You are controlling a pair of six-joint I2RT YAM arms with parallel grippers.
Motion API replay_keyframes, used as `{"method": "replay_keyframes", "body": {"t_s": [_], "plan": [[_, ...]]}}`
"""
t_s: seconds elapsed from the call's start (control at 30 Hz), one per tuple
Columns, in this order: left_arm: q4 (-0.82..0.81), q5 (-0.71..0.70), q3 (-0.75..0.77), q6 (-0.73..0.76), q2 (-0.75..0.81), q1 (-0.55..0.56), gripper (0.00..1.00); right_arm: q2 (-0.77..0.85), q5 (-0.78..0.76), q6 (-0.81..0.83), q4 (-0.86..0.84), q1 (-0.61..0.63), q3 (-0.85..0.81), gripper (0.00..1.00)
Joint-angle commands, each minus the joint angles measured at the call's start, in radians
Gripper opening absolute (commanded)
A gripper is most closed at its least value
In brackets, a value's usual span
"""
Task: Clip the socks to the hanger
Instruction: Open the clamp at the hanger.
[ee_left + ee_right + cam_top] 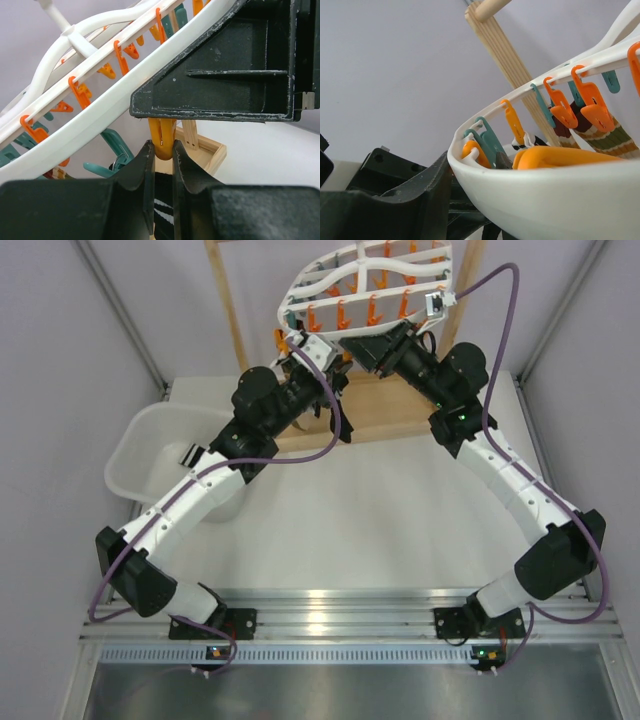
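- I am reaching both arms up to the hanger (100,116), at the far side of the table (400,510) by the wooden stand (228,310).
- My left gripper (161,146) is clenching an orange peg. The dark fabric with white stripes is showing through the narrow gap between my two fingers.
- My left fingertips are pointing up at the hanger's rim. The lower end of the orange peg (162,134) is dipping between them, just above the sock.
- I cannot tell whether the peg is biting the sock, because my fingers are hiding the spot where the two meet.
- My right gripper (357,346) is coming in from the other side, close to the left one, at the near edge of the hanger.
- In the left wrist view a black right finger (225,75) is lying against the rim, directly above the orange peg and covering its top.
- From the right wrist the rim is running close across the bottom of the view, with one of my fingers beside it on the left.
- My right gripper is clenched on the hanger's rim.
- Hung socks (612,140) are dangling from pegs farther along the rim: a brown-and-olive striped one and a darker one beside it.
- Teal pegs (112,145) are hanging under the rim near my left fingers.
- A white tub (140,455) is sitting on the table beside my left arm, well apart from the hanger.
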State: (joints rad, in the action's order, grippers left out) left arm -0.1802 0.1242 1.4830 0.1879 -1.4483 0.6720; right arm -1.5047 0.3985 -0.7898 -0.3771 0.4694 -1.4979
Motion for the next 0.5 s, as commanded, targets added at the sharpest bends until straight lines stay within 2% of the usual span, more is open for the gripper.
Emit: {"method": "replay_keyframes", "body": {"t_s": [0.0,0.03,0.07,0.13,0.17,0.27,0.47], "plan": [[-0.012,0.020,0.014,-0.001,0.035,0.017,0.03,0.035,-0.017,0.024,-0.009,-0.002,0.008,0.03],[-0.005,0.020,0.016,-0.001,0.035,0.017,0.06,0.034,-0.009,0.024,-0.009,-0.002,0.007,0.00],[0.001,0.019,0.019,-0.004,0.037,0.017,0.16,0.031,-0.001,0.024,-0.009,-0.002,0.002,0.00],[0.004,0.015,0.013,-0.010,0.052,0.015,0.29,0.028,0.017,0.026,-0.006,-0.003,0.001,0.00],[0.007,0.011,0.013,-0.014,0.057,0.017,0.40,0.026,0.023,0.023,-0.003,-0.005,0.001,0.00],[0.007,-0.008,0.008,-0.036,0.078,0.015,0.51,0.024,0.049,0.001,-0.025,-0.005,0.007,0.00],[-0.031,0.046,0.000,-0.059,0.094,0.009,0.51,0.014,0.112,-0.051,-0.085,-0.006,0.011,0.00]]}}
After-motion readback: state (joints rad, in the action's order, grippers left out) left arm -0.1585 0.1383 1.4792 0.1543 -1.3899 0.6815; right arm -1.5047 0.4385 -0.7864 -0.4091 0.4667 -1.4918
